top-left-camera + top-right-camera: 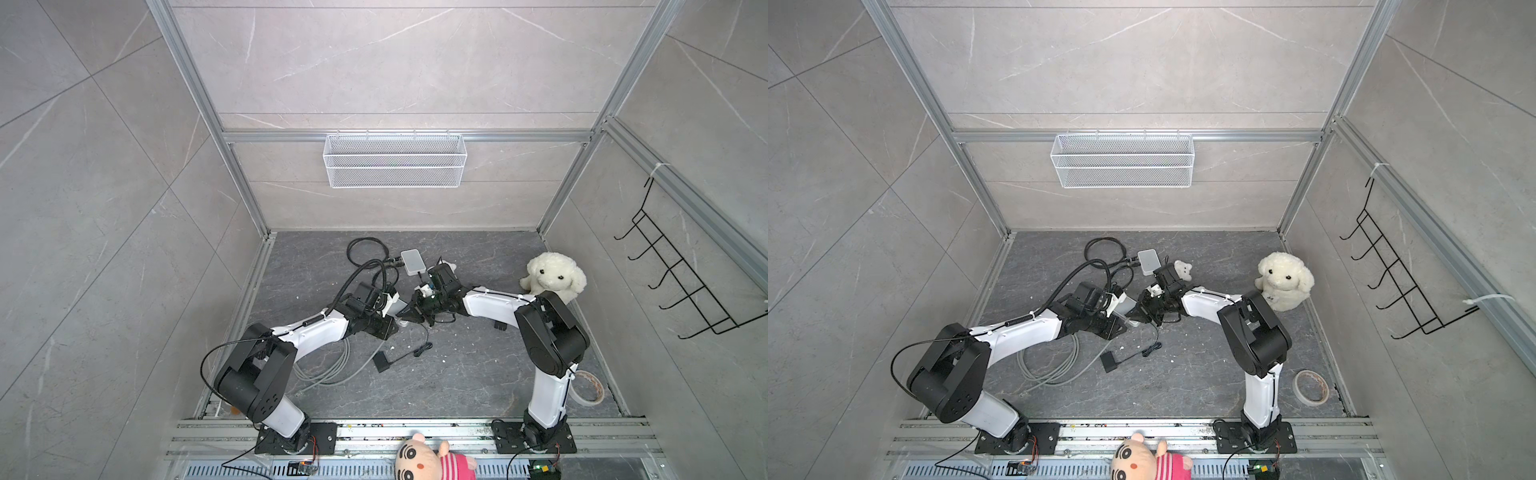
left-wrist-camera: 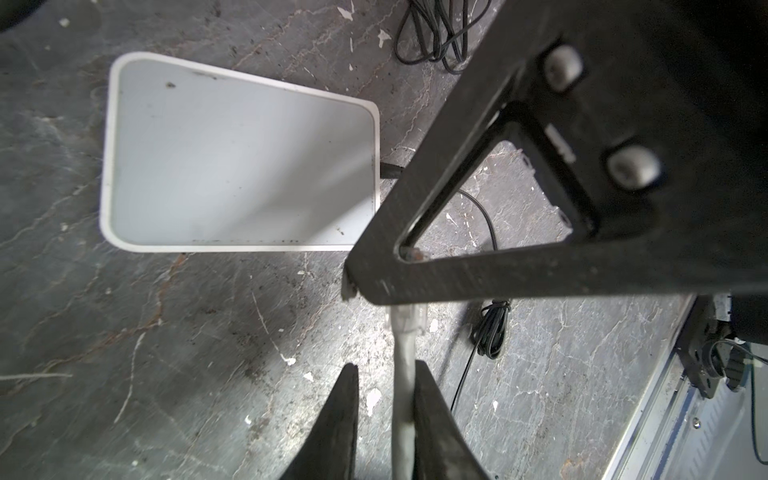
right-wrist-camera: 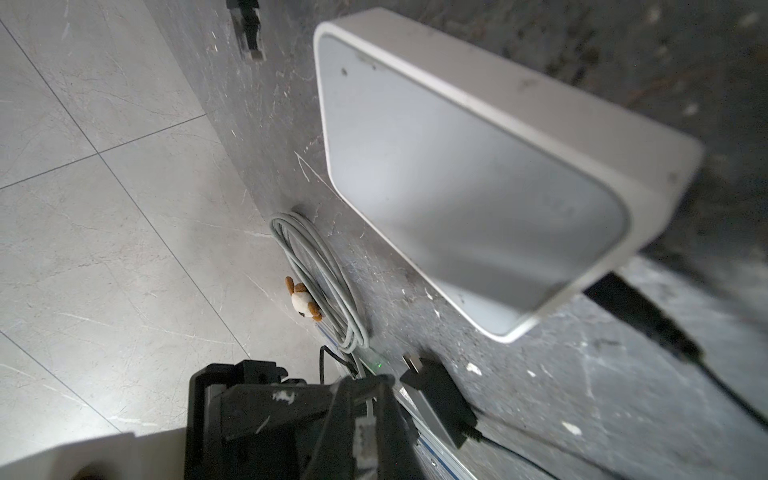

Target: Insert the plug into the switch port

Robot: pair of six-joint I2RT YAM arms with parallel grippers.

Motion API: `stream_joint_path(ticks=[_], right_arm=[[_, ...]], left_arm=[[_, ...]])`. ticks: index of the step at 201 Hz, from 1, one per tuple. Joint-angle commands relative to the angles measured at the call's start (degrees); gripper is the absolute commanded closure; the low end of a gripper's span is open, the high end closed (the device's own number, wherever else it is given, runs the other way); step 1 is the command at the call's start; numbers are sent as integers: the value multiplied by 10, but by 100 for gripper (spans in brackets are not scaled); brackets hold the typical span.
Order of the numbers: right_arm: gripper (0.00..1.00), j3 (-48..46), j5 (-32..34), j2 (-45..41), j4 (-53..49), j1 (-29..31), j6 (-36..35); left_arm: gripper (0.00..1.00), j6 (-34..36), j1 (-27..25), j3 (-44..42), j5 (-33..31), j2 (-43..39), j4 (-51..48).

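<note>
My right hand [image 3: 365, 380] is pinched shut on the clear plastic plug [image 2: 409, 318]. The plug hangs above the dark stone-patterned desk [image 2: 124, 332], near a corner of the flat white plastic switch box [image 2: 241, 166] but apart from it. My left hand [image 2: 386, 370] stands slightly parted around the grey round cable [image 2: 404, 386] behind the plug. The cable leans on one finger with a gap to the other, so I read that as a loose guide, not a clamp.

I judge the plug light, hard and slick, and best held by its flat sides, since any thin latch on it would snap easily. The cable looks springy and will likely try to twist the plug. The switch box looks light and may slide when pushed. I cannot see its port face from here.
</note>
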Motion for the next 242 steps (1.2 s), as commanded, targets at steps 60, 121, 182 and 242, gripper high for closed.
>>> stream_joint_path(ticks=[60,121,182,242], right_arm=[[97,12,4,2,-2,7,14],[97,15,1,2,-2,7,16],[97,15,-2,5,-1,9,15],[70,38,27,-18,-57,-5,-63]], left_arm=[[82,-27,17,-7,11,-17,51],[82,-50,31,-20,16,-19,89],[99,-53,38,-26,40,-19,102],[100,11,44,-6,94,-11,22]])
